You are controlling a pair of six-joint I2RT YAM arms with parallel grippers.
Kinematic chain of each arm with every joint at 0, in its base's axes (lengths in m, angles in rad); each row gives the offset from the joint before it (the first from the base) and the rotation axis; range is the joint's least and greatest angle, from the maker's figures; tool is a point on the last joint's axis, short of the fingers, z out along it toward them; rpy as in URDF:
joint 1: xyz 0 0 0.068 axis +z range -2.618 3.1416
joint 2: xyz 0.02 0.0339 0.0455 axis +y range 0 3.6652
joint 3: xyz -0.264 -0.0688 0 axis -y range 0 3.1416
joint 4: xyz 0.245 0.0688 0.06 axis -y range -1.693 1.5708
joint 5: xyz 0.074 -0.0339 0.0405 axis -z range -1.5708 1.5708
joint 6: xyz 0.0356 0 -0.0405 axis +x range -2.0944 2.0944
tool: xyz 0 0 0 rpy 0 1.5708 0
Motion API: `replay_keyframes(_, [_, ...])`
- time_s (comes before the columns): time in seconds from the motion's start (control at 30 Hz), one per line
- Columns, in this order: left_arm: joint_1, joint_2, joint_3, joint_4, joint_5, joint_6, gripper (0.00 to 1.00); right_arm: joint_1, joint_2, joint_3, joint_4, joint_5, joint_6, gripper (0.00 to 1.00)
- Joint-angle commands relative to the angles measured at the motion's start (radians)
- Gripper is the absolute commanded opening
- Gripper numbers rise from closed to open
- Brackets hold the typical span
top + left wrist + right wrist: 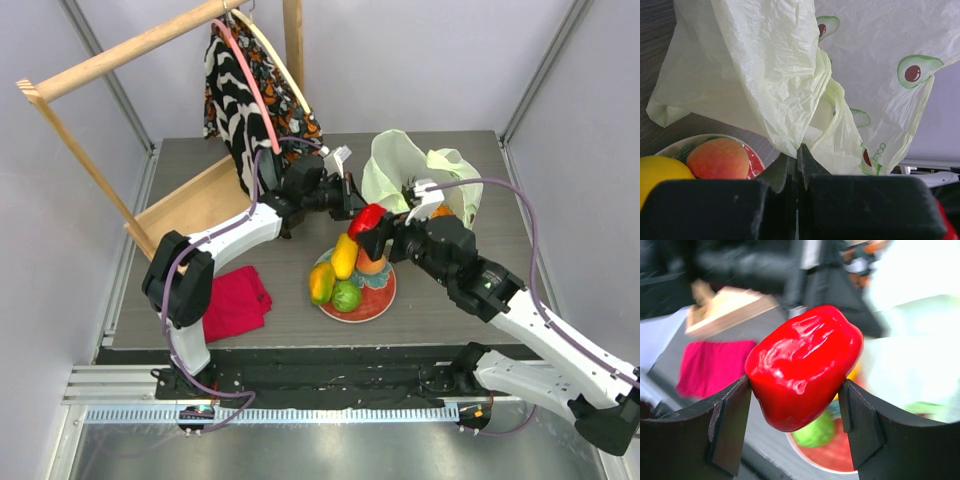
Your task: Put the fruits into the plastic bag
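Observation:
My right gripper (pixel 372 228) is shut on the glossy red pepper (pixel 366 219), held above the red plate (pixel 385 297); it fills the right wrist view (pixel 805 365) between the fingers (pixel 730 425). On the plate lie two yellow mangoes (pixel 344 255), a peach (pixel 371 263) and a green round fruit (pixel 346 296). My left gripper (pixel 352 198) is shut on an edge of the pale yellow-green plastic bag (pixel 400 170), holding it up; the bag (pixel 790 75) hangs over the peach (pixel 717 157) in the left wrist view. Something orange (pixel 442 211) shows inside the bag.
A red folded cloth (pixel 236 300) lies front left. A wooden rack (pixel 130 45) with a black-and-white patterned garment (pixel 235 90) stands at the back left. The table's right side (pixel 500 220) is beyond the bag.

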State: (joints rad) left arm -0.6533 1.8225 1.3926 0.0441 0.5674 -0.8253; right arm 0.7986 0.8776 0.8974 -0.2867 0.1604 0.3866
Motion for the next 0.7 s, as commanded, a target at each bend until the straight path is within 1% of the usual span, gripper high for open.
replay_keyframes(0.0, [0.007, -0.025, -0.004, 0.002, 0.005, 0.022, 0.00, -0.102, -0.031, 0.071, 0.005, 0.051, -0.018, 0.01])
replay_keyframes(0.03, [0.007, -0.023, -0.003, 0.002, 0.006, 0.022, 0.00, -0.145, -0.031, 0.075, -0.002, 0.050, -0.017, 0.01])
replay_keyframes(0.27, [0.006, -0.032, -0.007, 0.002, 0.006, 0.025, 0.00, -0.286, -0.022, 0.072, -0.025, 0.086, 0.012, 0.01])
replay_keyframes(0.4, [0.007, -0.034, -0.007, 0.000, 0.006, 0.026, 0.00, -0.321, -0.003, 0.078, -0.029, 0.132, 0.012, 0.01])
replay_keyframes(0.53, [0.007, -0.035, -0.009, -0.001, 0.008, 0.029, 0.00, -0.358, 0.008, 0.093, -0.031, 0.130, 0.015, 0.01])
replay_keyframes(0.67, [0.007, -0.035, -0.010, -0.001, 0.009, 0.028, 0.00, -0.395, 0.043, 0.112, -0.068, 0.174, -0.006, 0.01])
